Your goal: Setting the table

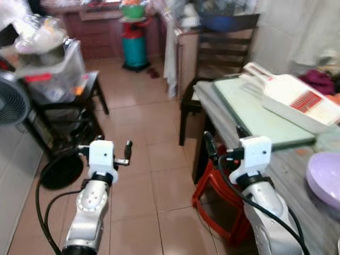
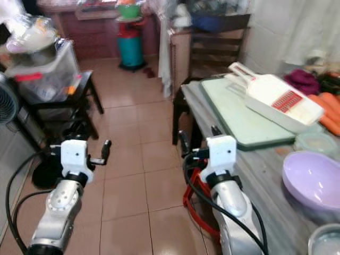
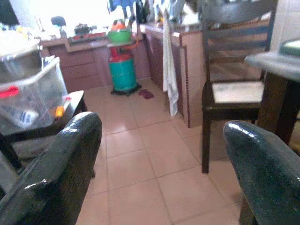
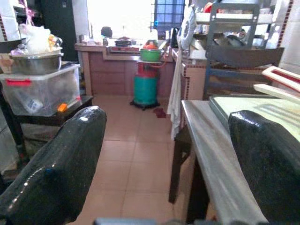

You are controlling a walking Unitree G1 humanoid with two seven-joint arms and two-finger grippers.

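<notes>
Work looks barely begun: we hold both the left gripper [image 1: 106,149] and right gripper [image 2: 197,139] wide and empty beside the table [image 2: 260,159], bowl [image 2: 313,180] unplaced.

Tan tiled floor [image 1: 143,159], dark wooden chair [image 1: 212,58], bright window [image 4: 122,18]

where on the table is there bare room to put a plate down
Free: the near part of the green board, and the grey tabletop between board and purple bowl. Crowded: the far right, with white slicer and carrots.
</notes>
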